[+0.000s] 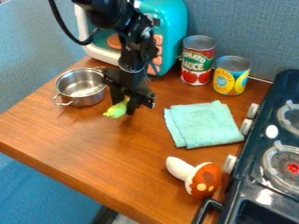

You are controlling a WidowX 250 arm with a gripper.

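Observation:
The black gripper (124, 103) hangs low over the wooden counter, just right of a small metal pot (81, 87). Its fingers are closed on a small yellow-green toy (118, 109), whose rounded end sticks out at the lower left; the rest is partly hidden between the fingers. Whether the toy touches the counter, I cannot tell. The pot stands upright with a handle on each side. A folded mint-green cloth (203, 124) lies to the right of the gripper.
A toy mushroom (196, 176) with a red-brown cap lies near the stove (280, 170) at right. Two cans, a tomato one (197, 61) and a yellow-labelled one (231, 76), stand at the back. Behind the arm is a teal toy appliance (170, 26). The counter's front edge (64, 183) runs diagonally.

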